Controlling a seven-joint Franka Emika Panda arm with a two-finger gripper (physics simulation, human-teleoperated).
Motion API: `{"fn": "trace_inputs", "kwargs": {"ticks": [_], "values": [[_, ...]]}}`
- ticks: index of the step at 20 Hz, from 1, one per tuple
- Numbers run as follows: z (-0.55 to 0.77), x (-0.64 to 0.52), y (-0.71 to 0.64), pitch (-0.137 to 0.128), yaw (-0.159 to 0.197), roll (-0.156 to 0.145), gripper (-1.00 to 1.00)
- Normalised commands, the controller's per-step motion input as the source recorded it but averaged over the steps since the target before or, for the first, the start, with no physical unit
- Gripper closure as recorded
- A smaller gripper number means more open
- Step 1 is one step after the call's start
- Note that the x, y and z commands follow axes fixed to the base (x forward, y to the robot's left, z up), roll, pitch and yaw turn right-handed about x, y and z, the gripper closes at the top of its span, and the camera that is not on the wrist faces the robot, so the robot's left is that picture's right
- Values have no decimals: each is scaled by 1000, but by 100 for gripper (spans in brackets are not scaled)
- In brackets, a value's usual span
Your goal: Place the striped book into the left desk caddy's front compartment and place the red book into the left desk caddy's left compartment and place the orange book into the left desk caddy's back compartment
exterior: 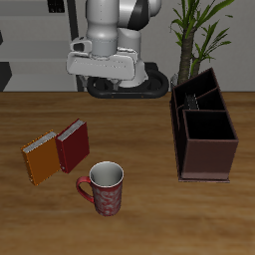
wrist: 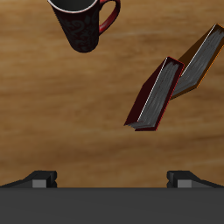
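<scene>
The red book (exterior: 73,144) and the orange book (exterior: 42,157) lie side by side on the table, touching, behind the mug. Both show in the wrist view, red (wrist: 157,94) and orange (wrist: 203,57). The left desk caddy (exterior: 206,149) stands at the far side of the table from them. A thin black-and-grey striped thing (exterior: 197,97), apparently the striped book, sits in the caddy's middle compartment. My gripper (exterior: 105,70) hangs high near the base, open and empty; its fingertips (wrist: 39,178) stand wide apart.
A dark red patterned mug (exterior: 105,187) stands near the table's front edge, close to the two books; it also shows in the wrist view (wrist: 83,22). A potted plant (exterior: 194,40) rises behind the caddy. The robot's black base (exterior: 125,85) is at the table's back.
</scene>
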Motion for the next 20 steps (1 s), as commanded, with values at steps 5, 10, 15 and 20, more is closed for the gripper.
{"fn": "trace_inputs", "kwargs": {"ticks": [5, 10, 15, 20], "values": [[10, 56, -134, 18, -6, -5, -100], [106, 272, -503, 46, -13, -24, -100], [100, 168, -278, -21, 11, -35, -100], [-100, 144, -150, -37, -37, -12, -100]]}}
